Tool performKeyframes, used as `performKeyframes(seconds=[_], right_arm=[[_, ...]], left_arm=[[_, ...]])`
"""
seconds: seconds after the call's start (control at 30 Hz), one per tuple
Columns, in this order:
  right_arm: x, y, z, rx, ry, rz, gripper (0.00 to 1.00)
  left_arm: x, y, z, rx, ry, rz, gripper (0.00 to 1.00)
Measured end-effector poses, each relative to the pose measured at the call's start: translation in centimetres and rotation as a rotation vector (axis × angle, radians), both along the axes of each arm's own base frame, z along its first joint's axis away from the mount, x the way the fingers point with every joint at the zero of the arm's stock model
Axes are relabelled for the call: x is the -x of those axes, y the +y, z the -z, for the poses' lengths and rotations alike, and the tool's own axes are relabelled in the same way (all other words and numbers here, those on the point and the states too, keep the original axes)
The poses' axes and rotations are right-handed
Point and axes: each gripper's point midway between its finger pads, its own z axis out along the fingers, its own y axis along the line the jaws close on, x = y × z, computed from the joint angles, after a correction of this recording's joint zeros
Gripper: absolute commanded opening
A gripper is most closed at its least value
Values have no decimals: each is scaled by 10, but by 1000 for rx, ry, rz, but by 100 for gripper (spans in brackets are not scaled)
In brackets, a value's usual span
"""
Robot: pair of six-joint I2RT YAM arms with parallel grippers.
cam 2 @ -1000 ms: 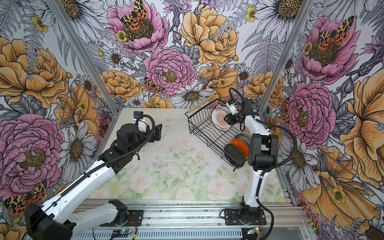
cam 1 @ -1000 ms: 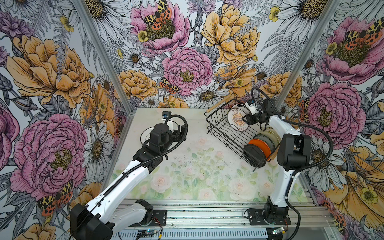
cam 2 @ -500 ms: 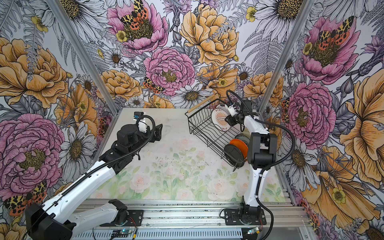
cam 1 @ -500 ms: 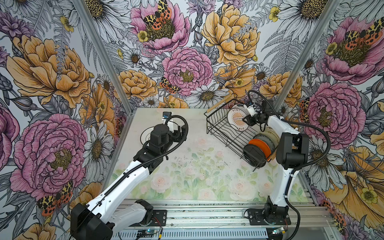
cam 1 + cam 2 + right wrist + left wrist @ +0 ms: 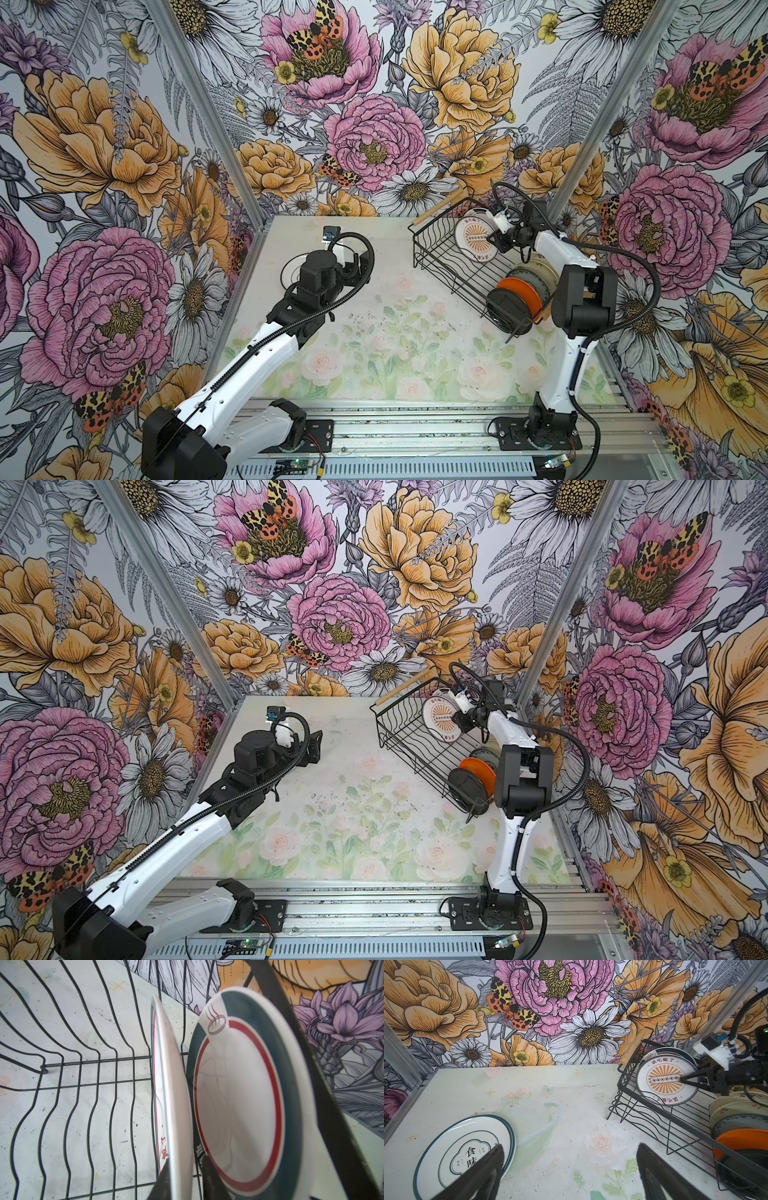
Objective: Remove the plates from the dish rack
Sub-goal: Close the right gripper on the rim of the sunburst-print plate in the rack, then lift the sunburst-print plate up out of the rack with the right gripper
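White plate [image 5: 456,1147] unloaded, rest in dish rack [image 5: 446,266]. Left gripper [image 5: 570,1147] wide; right gripper [image 5: 185,1165] narrow astride sunburst plate [image 5: 660,1076], grip unclear.

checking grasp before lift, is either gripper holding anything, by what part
Left gripper: nothing, open. Right gripper straddles the sunburst plate at its edge; firm clamp cannot be told.

Bright, even, diffuse light; shadows on the desk [image 5: 395,345] soft. Wrist views bow at edges. Right tool [image 5: 187,1177] fingers [image 5: 214,1186] blurred, nearest the lens.
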Motion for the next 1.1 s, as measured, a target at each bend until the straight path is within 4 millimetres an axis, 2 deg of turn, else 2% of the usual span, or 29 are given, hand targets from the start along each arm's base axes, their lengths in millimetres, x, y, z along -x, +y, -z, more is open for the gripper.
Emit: performKeyframes(seconds=[0.2, 0.23, 0.33, 0.53, 0.6, 0.93, 1.1], right_arm=[[0, 1, 0, 10, -9, -19, 19], [0, 2, 0, 10, -10, -25, 15], [0, 3, 0, 8, -9, -23, 12], [-1, 3, -2, 5, -14, -19, 9], [-1, 3, -2, 7, -17, -21, 3], [-1, 3, -7, 29, -37, -40, 0], [1, 5, -23, 42, -72, -53, 0]], left_arm=[[-2, 5, 2, 9, 6, -15, 99], [-2, 6, 3, 10, 7, -16, 99], [-3, 8, 7, 12, 14, -21, 99], [-4, 10, 9, 14, 19, -28, 99], [-4, 12, 9, 17, 19, -32, 99], [-7, 14, 16, 42, 44, -30, 99], [-11, 17, 22, 62, 66, -43, 99]])
